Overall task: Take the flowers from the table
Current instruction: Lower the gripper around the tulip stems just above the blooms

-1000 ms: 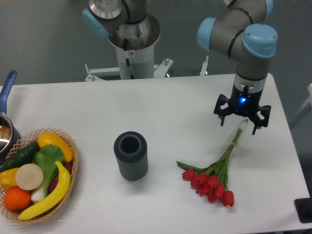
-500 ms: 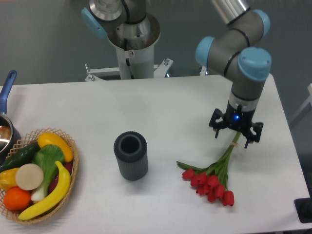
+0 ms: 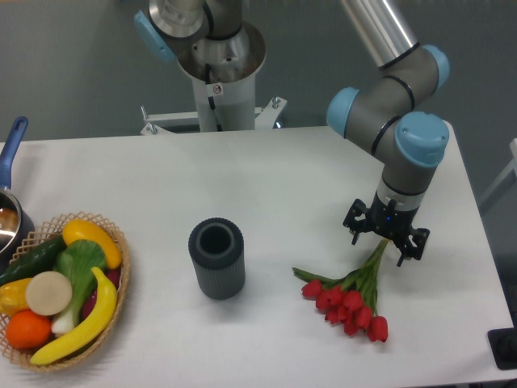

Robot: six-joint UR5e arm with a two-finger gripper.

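The flowers [image 3: 349, 297] lie flat on the table [image 3: 275, 178] toward its 4 o'clock corner — long axis diagonal, red heads pointing to 7 o'clock, stem ends to 1 o'clock. The gripper [image 3: 384, 239] sits directly over the stem ends, fingers spread on either side — contact cannot be told.

Matte white table [image 3: 266, 174]; woven wicker basket [image 3: 119, 267]; ribbed dark matte cylinder [image 3: 216, 258]; glossy red flowers [image 3: 349, 301]

Flowers [image 3: 349, 305] – red heads, green stems; table [image 3: 266, 178] plain white; cylinder [image 3: 216, 259] dark grey, ribbed; gripper [image 3: 385, 237] black.
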